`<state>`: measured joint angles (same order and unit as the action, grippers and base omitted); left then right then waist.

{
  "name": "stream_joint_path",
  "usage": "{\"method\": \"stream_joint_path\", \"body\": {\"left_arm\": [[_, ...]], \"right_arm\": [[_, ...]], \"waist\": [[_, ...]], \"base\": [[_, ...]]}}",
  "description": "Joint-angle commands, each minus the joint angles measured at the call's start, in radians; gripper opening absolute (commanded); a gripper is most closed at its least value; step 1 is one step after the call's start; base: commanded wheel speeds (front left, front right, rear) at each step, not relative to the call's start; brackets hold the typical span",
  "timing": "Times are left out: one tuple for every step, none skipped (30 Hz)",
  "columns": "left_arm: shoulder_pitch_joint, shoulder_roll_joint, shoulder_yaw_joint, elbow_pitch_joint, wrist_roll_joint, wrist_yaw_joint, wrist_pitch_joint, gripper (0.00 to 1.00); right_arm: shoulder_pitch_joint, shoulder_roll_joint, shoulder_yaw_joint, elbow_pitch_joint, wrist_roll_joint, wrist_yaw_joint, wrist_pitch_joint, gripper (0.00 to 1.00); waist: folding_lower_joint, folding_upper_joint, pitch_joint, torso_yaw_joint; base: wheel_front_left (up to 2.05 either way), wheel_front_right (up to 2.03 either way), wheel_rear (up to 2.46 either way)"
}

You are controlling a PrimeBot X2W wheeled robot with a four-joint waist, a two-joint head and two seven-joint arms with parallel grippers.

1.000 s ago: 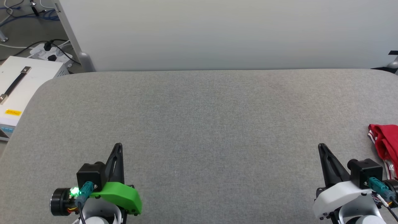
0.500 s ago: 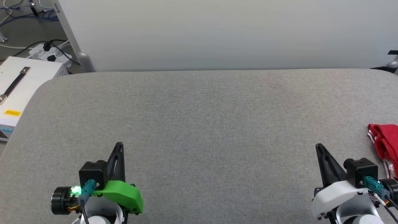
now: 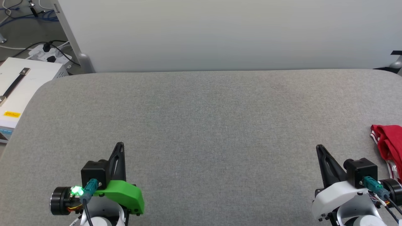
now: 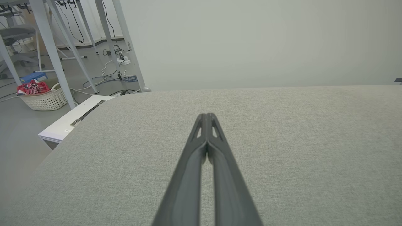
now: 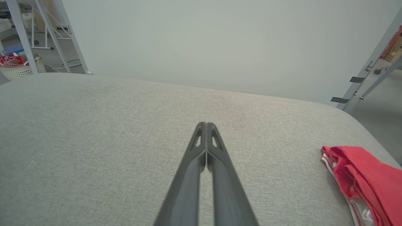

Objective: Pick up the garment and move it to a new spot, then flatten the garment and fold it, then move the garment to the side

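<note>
The garment [image 3: 389, 147] is a red shirt with striped white trim, lying folded at the right edge of the grey padded table [image 3: 207, 119]; the picture's edge cuts part of it off. In the right wrist view the garment [image 5: 364, 179] lies to the right of my fingers. My right gripper [image 3: 319, 147] is shut and empty, a little to the left of the garment and not touching it; its fingertips meet [image 5: 205, 125]. My left gripper [image 3: 119, 145] is shut and empty at the lower left, its tips closed [image 4: 206, 115] above bare table.
A pale wall panel [image 3: 220, 34] stands behind the table's far edge. A white box with a black handle [image 3: 19, 91] sits off the table's left side, near a power strip with cables [image 3: 51, 53]. A white basket holding red cloth [image 4: 39, 94] stands on the floor.
The right gripper has drifted a little to the left; the left one has stayed in place. The garment lies as before.
</note>
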<state>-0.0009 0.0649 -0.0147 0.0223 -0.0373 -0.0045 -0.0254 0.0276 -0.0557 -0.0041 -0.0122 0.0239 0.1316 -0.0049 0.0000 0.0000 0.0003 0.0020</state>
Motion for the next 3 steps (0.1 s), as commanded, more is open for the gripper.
{"method": "stream_joint_path", "body": {"left_arm": [[0.001,-0.007,0.007,-0.007,0.013,0.004,0.004,0.0],[0.001,-0.007,0.008,-0.009,0.015,0.004,0.006,0.0],[0.001,-0.008,0.008,-0.01,0.017,0.004,0.008,0.0]], "right_arm": [[-0.021,0.002,0.001,0.005,-0.011,-0.001,0.001,0.0],[-0.022,0.003,0.001,0.005,-0.012,-0.001,0.001,0.0],[-0.022,0.003,0.001,0.006,-0.013,-0.001,0.002,0.0]], "waist": [[0.0,0.0,0.0,0.0],[0.0,0.0,0.0,0.0],[0.0,0.0,0.0,-0.001]], "base": [[0.0,0.0,0.0],[0.0,0.0,0.0],[0.0,0.0,0.0]]}}
